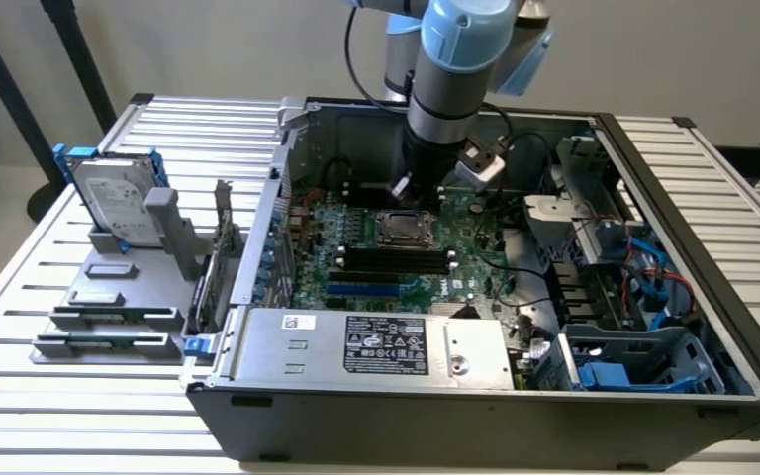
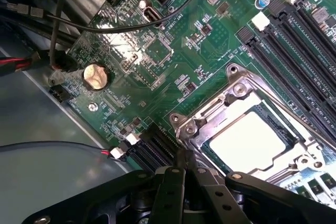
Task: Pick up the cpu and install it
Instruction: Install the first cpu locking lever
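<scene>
UR arm over open PC case; cpu seated in motherboard socket.

Exterior view: gripper (image 1: 414,190) hangs inside the computer case (image 1: 486,396), just beyond the CPU socket (image 1: 404,229) on the green motherboard (image 1: 353,267); hard drive (image 1: 114,203) in blue bracket stands on the grey tray block (image 1: 110,317) at the exterior view's left.
Wrist view: gripper (image 2: 185,169) fingers pressed together, holding nothing; cpu (image 2: 251,142) lies in the socket frame (image 2: 231,95), just beside the fingertips; coin cell battery (image 2: 95,76) well apart.
</scene>
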